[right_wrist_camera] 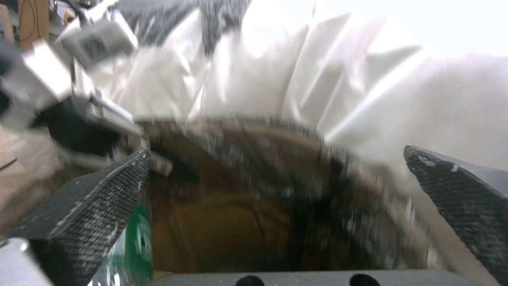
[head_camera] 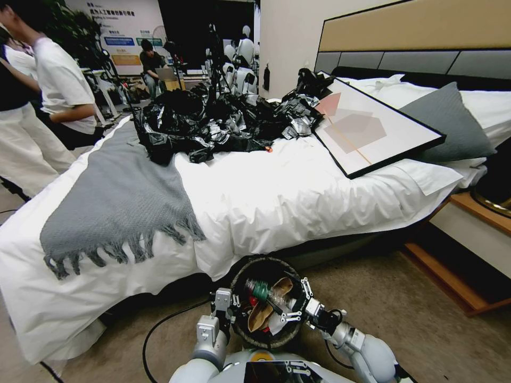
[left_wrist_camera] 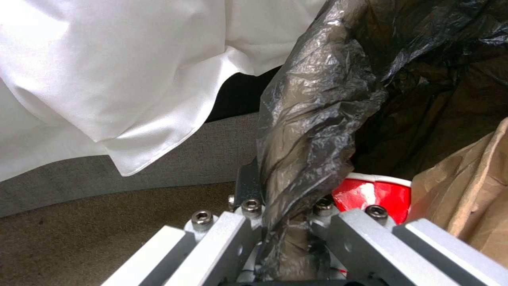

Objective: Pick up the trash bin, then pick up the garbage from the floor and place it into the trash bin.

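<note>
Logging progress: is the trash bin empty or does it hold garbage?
Holds garbage: the trash bin contains a green-labelled bottle, brown paper and a red wrapper.

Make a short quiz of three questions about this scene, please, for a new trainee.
1. True or false: the left gripper is shut on the bin's bagged rim.
2. Which is in the bin? A) a bottle with a green label B) a pillow C) a picture frame
3. Fill in: the right gripper hangs ____ over the bin's mouth.

Key
1. True: the left wrist view shows the black bag pinched between its fingers.
2. A; brown paper lies there too.
3. Open: its fingers stand wide apart.
</note>
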